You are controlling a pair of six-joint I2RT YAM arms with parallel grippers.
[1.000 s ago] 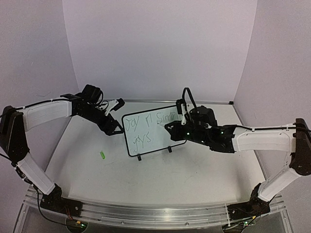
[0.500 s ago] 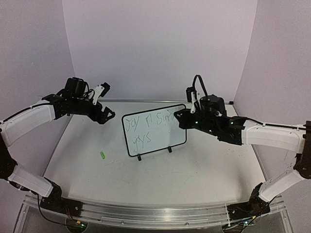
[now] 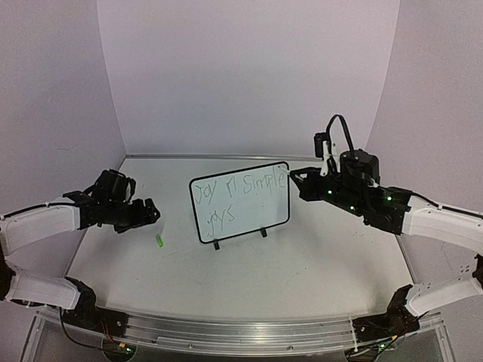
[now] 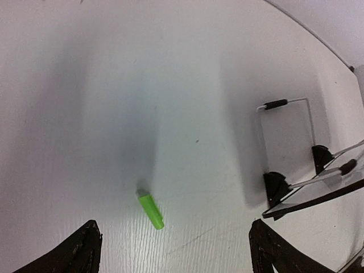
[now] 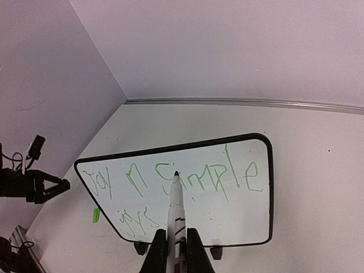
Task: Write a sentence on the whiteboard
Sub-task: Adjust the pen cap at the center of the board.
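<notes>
Whiteboard (image 3: 256,215) stands mid-worktop (image 3: 302,264), the sentence (image 3: 260,182) in green across two lines on its face. Right end effector (image 3: 296,181) hovers just beside the board's upper right corner, clamped on a marker (image 5: 176,205). Left end effector (image 4: 176,250), fingers apart, hangs low over a green cap (image 4: 151,210) lying on the worktop.

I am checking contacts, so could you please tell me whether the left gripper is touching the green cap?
Apart. The left wrist view shows bare table between the green cap and both fingers of the open left gripper.
</notes>
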